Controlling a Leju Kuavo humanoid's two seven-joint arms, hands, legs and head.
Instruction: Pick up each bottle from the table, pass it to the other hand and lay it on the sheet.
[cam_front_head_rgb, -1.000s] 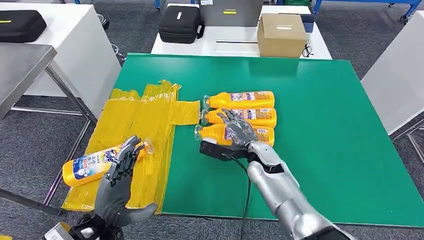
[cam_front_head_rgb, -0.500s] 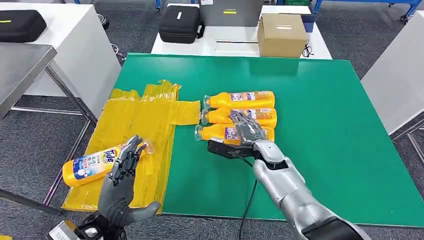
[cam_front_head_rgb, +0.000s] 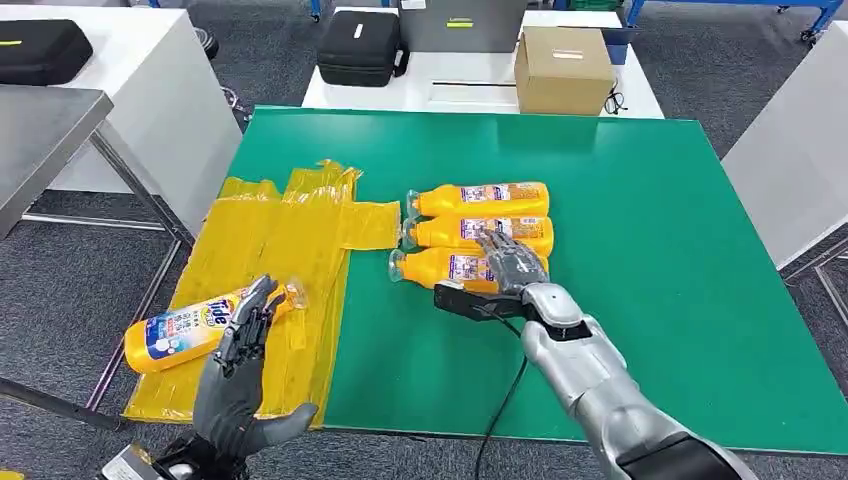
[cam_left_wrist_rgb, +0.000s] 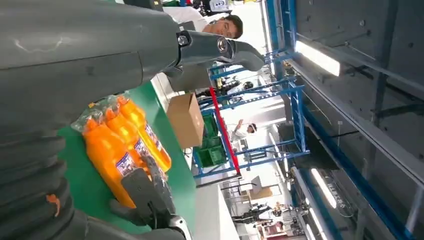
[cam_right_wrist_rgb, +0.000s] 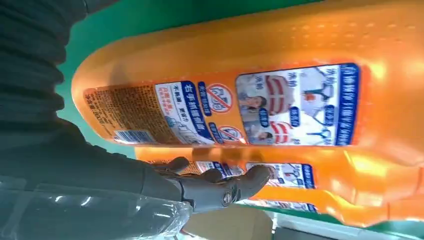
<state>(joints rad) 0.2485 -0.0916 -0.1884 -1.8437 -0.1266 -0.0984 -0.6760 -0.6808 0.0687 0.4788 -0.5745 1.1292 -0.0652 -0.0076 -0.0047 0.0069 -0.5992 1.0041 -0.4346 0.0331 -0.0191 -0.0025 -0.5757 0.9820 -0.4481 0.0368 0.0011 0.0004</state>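
Note:
Three orange bottles lie side by side on the green table (cam_front_head_rgb: 650, 300): the far one (cam_front_head_rgb: 480, 197), the middle one (cam_front_head_rgb: 450, 232) and the nearest one (cam_front_head_rgb: 440, 266). My right hand (cam_front_head_rgb: 510, 265) lies over the body of the nearest bottle, fingers spread on top and thumb on its near side, not closed around it. The right wrist view shows that bottle's label (cam_right_wrist_rgb: 280, 100) close up, with my fingers (cam_right_wrist_rgb: 220, 187) stretched past it. A fourth bottle (cam_front_head_rgb: 185, 330) lies on the yellow sheet (cam_front_head_rgb: 280, 240). My left hand (cam_front_head_rgb: 240, 365) hovers beside it, fingers straight, holding nothing.
The yellow sheet overhangs the table's left edge. Behind the green table stands a white table (cam_front_head_rgb: 480, 90) with a cardboard box (cam_front_head_rgb: 563, 68) and a black case (cam_front_head_rgb: 360, 47). A grey metal table (cam_front_head_rgb: 40, 125) stands at the left. A black cable (cam_front_head_rgb: 505, 390) hangs from my right wrist.
My right hand has slid to the right along the nearest bottle, toward its base. My left hand has dropped slightly and stays open.

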